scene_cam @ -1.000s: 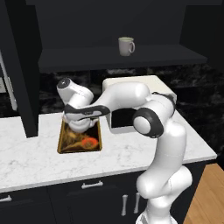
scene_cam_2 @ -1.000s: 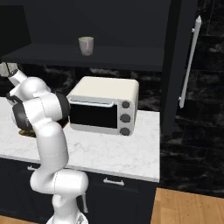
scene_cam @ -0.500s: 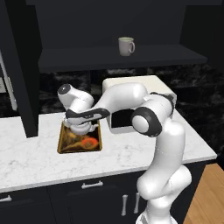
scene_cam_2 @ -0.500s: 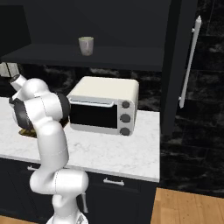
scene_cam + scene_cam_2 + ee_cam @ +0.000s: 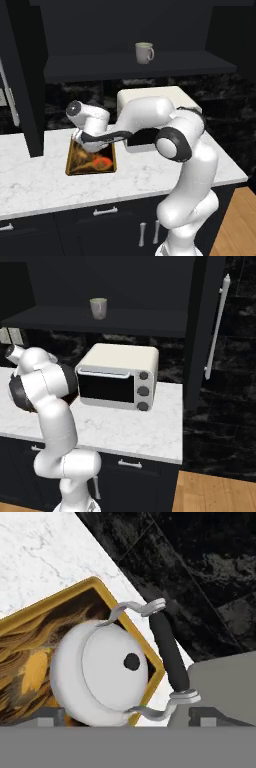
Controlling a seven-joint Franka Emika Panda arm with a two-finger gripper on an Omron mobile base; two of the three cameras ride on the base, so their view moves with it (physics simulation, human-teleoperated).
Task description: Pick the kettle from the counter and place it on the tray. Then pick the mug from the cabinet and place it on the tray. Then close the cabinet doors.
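Note:
The white-grey kettle (image 5: pixel 100 679) sits in a corner of the brown, gold-rimmed tray (image 5: pixel 35 657), its black handle (image 5: pixel 170 652) tipped over to one side. My gripper (image 5: pixel 129 717) hovers straight above it, open, with one fingertip on each side of the kettle and off its body. In the left base view my hand (image 5: pixel 89 131) covers the kettle at the tray's (image 5: pixel 95 163) far end. The off-white mug (image 5: pixel 144 52) stands on the open cabinet's dark shelf (image 5: pixel 165 64), and the right base view shows the mug (image 5: pixel 98 308) too.
A cream toaster oven (image 5: pixel 117 376) stands on the marble counter (image 5: pixel 125 426) just right of the tray. Both cabinet doors are swung open: one at left (image 5: pixel 25 75), one at right with a silver bar handle (image 5: pixel 216 331). Bare counter (image 5: pixel 30 177) lies left of the tray.
The jaws are open on either side of the kettle, which still rests on the tray. The arm has hardly moved.

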